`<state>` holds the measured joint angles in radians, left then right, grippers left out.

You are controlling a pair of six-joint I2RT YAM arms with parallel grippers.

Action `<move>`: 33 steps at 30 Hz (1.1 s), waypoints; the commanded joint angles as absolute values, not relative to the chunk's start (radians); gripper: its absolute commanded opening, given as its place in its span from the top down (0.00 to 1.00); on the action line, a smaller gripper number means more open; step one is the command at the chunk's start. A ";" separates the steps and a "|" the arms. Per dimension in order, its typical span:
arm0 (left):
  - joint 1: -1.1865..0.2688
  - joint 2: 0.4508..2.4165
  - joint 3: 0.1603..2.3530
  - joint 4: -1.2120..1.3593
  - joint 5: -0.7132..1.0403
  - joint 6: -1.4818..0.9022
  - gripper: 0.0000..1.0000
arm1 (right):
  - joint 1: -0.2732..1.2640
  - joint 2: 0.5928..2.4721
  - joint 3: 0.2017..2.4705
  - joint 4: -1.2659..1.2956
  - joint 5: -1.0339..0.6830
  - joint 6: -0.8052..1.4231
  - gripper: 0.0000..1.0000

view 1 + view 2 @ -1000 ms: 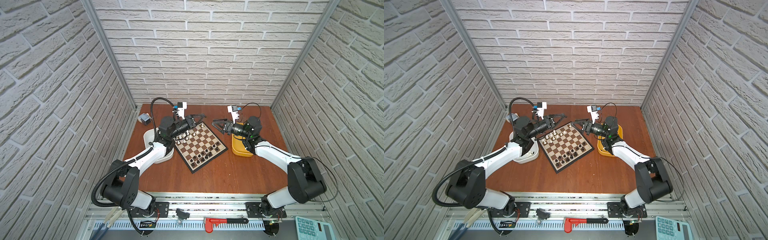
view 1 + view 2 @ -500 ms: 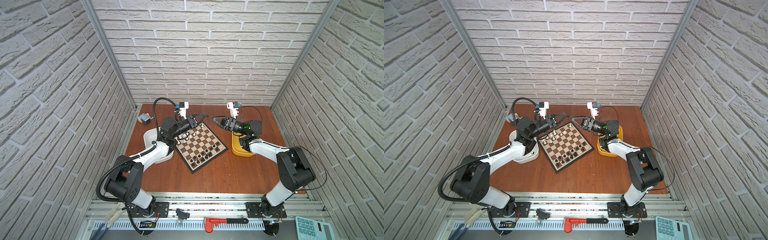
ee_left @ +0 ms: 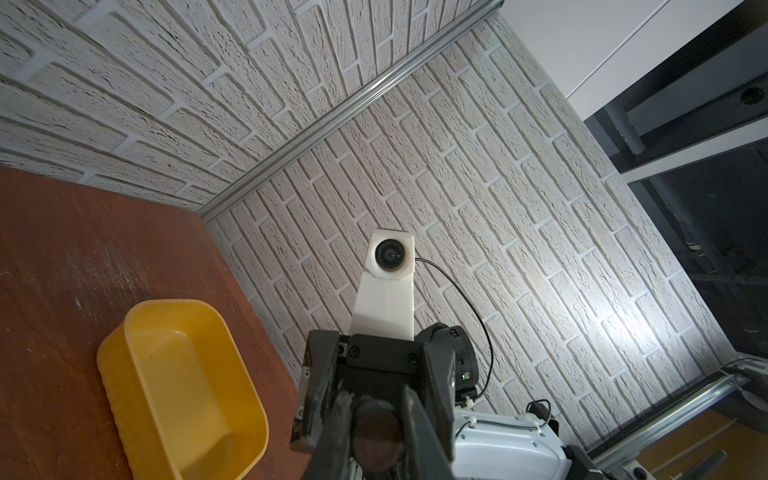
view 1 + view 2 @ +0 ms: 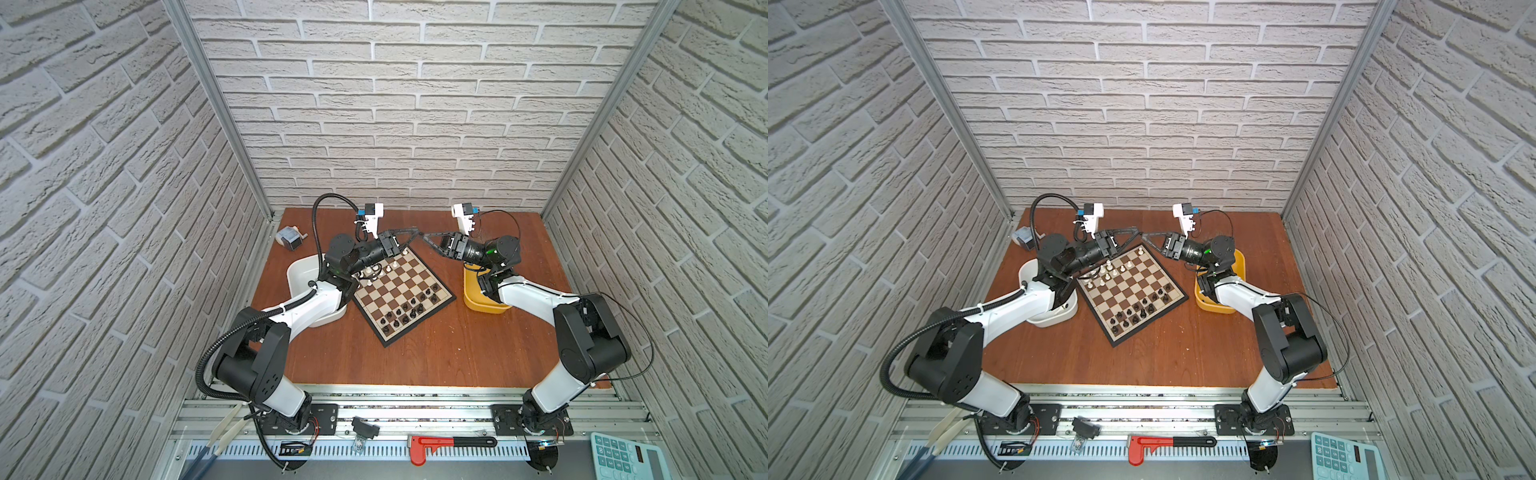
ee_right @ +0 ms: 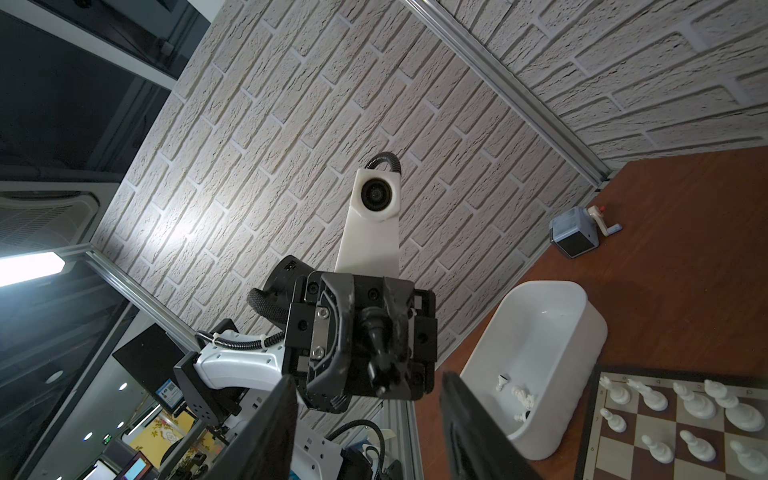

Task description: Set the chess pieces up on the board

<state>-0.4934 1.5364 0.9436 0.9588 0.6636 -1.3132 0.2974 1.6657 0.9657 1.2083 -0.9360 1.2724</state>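
My left claw (image 5: 376, 390) is clenched on a black chess piece (image 5: 374, 332), held level in mid-air. My right claw (image 4: 424, 237) faces it tip to tip, jaws apart on either side of the piece's free end. The board (image 4: 399, 286) lies well below both claws.

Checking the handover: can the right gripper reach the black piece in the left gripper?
Probably yes: right gripper faces left gripper tip to tip, jaws apart, nothing between it and the black piece.
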 commanded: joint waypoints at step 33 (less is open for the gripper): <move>-0.511 1.548 0.994 0.864 0.691 -1.166 1.00 | 0.310 1.720 0.976 1.376 -0.956 1.384 0.83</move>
